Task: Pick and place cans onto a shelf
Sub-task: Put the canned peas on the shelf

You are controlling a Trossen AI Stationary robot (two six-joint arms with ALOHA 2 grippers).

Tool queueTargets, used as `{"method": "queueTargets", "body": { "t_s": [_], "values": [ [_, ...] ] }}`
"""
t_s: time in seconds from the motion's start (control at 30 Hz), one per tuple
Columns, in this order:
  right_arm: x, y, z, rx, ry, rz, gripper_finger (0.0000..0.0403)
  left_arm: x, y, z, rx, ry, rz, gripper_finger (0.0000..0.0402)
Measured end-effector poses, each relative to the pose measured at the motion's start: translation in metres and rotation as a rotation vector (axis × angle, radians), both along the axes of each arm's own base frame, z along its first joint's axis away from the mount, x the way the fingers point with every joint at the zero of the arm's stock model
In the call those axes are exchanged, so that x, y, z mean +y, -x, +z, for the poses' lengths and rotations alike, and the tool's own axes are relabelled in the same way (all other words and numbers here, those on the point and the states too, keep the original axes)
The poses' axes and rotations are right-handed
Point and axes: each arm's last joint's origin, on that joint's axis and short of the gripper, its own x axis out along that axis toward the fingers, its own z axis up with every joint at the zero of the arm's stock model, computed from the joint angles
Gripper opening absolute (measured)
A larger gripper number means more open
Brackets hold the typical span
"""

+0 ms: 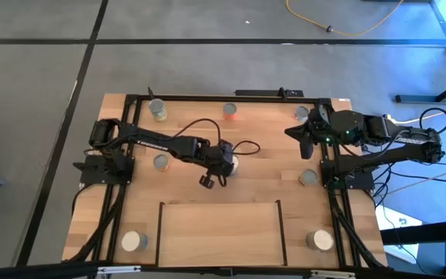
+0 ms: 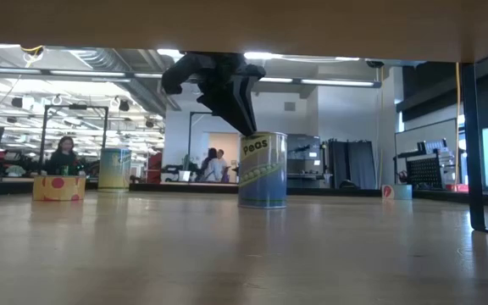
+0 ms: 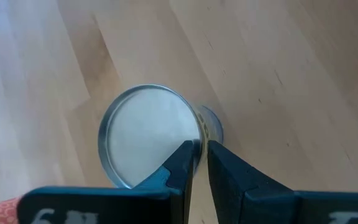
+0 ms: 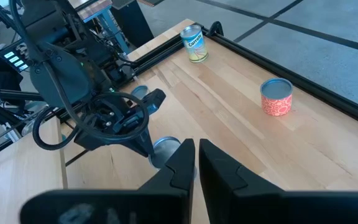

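A peas can (image 2: 263,169) with a grey metal top (image 3: 148,134) stands upright on its base at the middle of the table (image 1: 231,163). My left gripper (image 1: 217,172) is right above it, its fingers slightly open at the can's top rim. My right gripper (image 1: 305,142) hovers shut and empty at the table's far right; it also shows in its own wrist view (image 4: 196,158). Other cans stand upright: far left (image 1: 158,110), far middle (image 1: 230,111), left of centre (image 1: 161,162), right (image 1: 308,177), and near corners (image 1: 134,241) (image 1: 320,240). The light-wood shelf (image 1: 219,232) lies at the near middle. My left gripper has its two fingertips at the peas can's top rim (image 3: 197,144), not yet gripping it, one fingertip (image 3: 180,163) over the lid and the other outside the can's wall. The fingers come from above, slanting down (image 2: 246,119). The can stands upright on the table.
Black frame bars run along the table's far edge (image 1: 231,97) and both sides. A black cable (image 1: 246,146) loops beside the left arm. People and furniture show in the room beyond the table (image 2: 62,157). Bare wood lies between the peas can and the shelf.
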Motion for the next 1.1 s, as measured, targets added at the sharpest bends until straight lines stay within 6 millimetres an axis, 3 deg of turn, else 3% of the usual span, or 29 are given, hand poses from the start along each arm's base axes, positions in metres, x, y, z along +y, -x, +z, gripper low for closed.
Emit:
{"method": "queueTargets", "body": {
  "t_s": [1.1],
  "values": [
    [0.0000, 0.0001, 0.0001, -0.001, 0.000, 0.000, 0.0028, 0.0091, -0.0064, -0.0080, -0.005, 0.072, -0.015, 0.0041]
  ]
}}
